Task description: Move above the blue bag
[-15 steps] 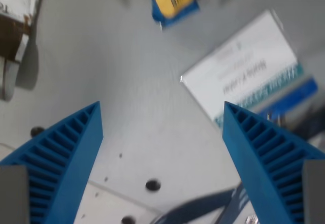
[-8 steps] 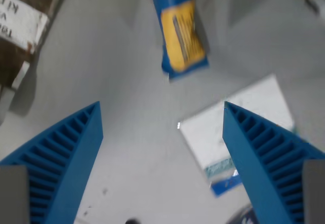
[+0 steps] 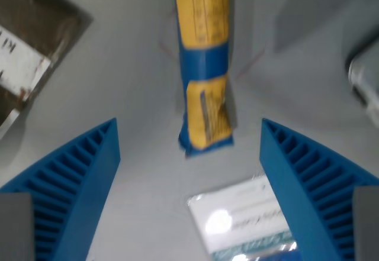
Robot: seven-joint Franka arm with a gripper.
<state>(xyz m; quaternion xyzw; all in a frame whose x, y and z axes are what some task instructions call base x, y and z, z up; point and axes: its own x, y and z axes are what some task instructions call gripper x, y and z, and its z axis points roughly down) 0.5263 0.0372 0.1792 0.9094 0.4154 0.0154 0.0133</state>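
- Bag [image 3: 203, 65]: long axis runs top to bottom of the wrist view, near end between the fingertips.
- Gripper [image 3: 189, 131]: fingers [image 3: 71, 184] spread wide, holding nothing.

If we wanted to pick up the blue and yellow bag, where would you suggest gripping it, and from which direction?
Probably across its narrow middle, at the blue band, coming straight down. The blue and yellow bag lies flat and elongated, running up the wrist view between the open gripper fingers, so they would close on its long edges.

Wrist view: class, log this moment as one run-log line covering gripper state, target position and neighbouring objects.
gripper: open, empty | blue bag: top centre, between fingers, untouched | white packet: bottom centre | brown box: upper left | task: not yet above bag
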